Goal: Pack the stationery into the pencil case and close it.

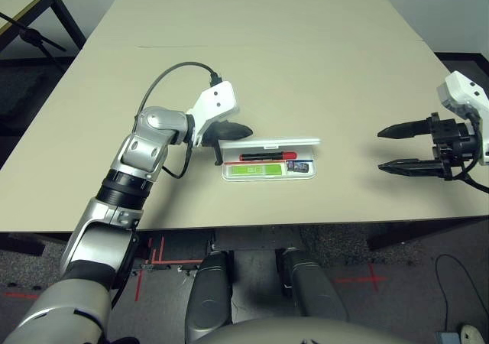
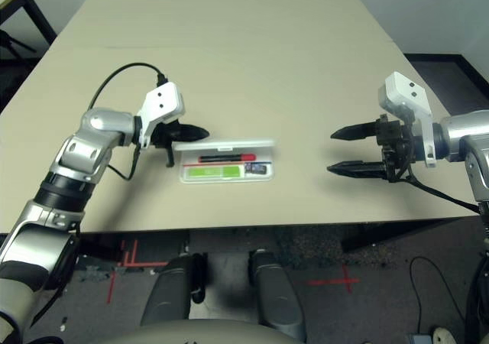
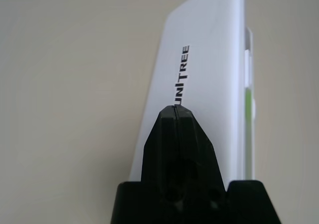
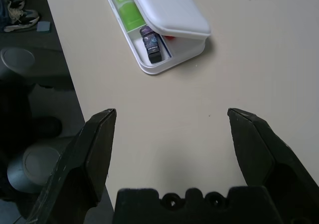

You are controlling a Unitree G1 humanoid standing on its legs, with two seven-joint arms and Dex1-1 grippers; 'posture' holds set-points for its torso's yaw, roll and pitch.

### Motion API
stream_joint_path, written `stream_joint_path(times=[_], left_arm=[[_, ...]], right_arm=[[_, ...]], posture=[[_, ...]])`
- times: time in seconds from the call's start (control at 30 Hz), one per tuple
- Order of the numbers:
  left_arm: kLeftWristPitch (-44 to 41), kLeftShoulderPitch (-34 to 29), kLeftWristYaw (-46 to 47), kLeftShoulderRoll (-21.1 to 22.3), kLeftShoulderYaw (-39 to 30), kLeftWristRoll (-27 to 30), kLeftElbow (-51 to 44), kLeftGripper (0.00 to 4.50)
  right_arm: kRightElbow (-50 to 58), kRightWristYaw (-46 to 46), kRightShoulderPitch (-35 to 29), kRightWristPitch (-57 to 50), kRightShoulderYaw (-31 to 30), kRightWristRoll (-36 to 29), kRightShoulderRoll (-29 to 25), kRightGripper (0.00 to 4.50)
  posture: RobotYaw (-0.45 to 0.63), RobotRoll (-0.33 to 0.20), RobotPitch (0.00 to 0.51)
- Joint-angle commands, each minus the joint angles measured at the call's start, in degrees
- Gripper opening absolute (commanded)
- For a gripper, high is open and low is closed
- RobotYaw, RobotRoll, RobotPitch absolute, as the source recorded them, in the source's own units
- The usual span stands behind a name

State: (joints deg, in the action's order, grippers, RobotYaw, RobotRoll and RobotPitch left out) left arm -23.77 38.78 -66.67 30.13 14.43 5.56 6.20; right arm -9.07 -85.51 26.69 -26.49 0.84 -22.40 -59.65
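The white pencil case point(image 1: 231, 176) lies near the table's front edge. Its lid point(image 1: 284, 141) is tilted partway over the tray. Inside lie the red marker point(image 1: 267, 156), the light-green stick point(image 1: 254, 170) and the small dark block point(image 1: 299, 166). My left gripper point(image 1: 243, 131) is shut with nothing between its fingers. It sits at the case's left end, its tip point(image 3: 175, 109) against the lid's outer face point(image 3: 199, 59) by the UNITREE lettering. My right gripper point(image 1: 381, 150) hangs open well to the right of the case, its fingers wide apart. In the right wrist view the dark block point(image 4: 151, 39) shows under the lid point(image 4: 169, 10).
The beige table point(image 1: 252, 61) stretches bare behind the case and between the case and my right gripper. Its front edge point(image 1: 252, 225) runs close below the case. A dark table frame point(image 1: 34, 23) stands at the far left.
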Motion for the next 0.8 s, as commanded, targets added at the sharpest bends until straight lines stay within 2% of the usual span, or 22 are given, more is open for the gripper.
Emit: stream_joint_path(times=[0.03, 0.8], left_arm=[[-0.6, -1.8, -1.1, 0.7, 2.2, 0.1, -1.9, 0.03], [2.2, -4.7, -0.6, 2.2, 9.4, -5.3, 1.5, 0.03]], right_arm=[[-0.6, -0.5, 0.6, 1.1, -0.6, 0.7, 0.3, 4.50], [-0.1, 0.5, -0.9, 2.4, -1.2, 2.1, 1.8, 4.50]], posture=[[-0.05, 0.000, 0.123], [-0.06, 0.000, 0.131]])
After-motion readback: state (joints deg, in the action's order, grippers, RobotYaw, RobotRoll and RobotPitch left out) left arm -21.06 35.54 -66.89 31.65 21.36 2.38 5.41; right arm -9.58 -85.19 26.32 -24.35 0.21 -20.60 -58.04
